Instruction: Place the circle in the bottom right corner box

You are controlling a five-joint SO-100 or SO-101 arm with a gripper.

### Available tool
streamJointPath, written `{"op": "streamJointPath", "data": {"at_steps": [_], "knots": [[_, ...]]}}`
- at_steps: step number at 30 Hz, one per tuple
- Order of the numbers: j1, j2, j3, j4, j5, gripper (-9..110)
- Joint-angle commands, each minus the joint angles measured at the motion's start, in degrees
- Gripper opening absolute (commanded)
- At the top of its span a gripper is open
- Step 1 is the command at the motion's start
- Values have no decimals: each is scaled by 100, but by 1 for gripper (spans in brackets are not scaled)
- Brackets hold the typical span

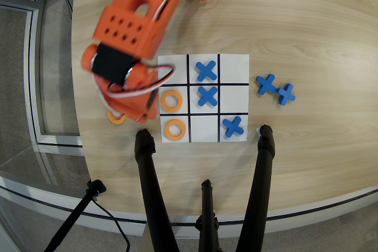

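**Arm over the grid's left edge**

In the overhead view, the orange arm [133, 45] hides its pincer, so its opening cannot be told. On the paper grid [233, 63], one circle [175, 128] lies in the bottom-left cell, just beside the arm's tip.

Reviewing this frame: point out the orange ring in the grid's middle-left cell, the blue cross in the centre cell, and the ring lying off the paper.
Middle-left ring [171, 93], overhead view, upper band.
Centre cross [207, 95], overhead view, crossing point.
Off-paper ring [116, 118], overhead view, visible lower band.
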Motion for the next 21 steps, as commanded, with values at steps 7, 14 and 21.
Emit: {"op": "streamJointPath", "data": {"at_steps": [7,14,21], "knots": [[633,-1336,-853,-809,-343,18],[826,-1740,-861,-879,-563,18],[967,-2039,-958,-1002,-694,18]]}}
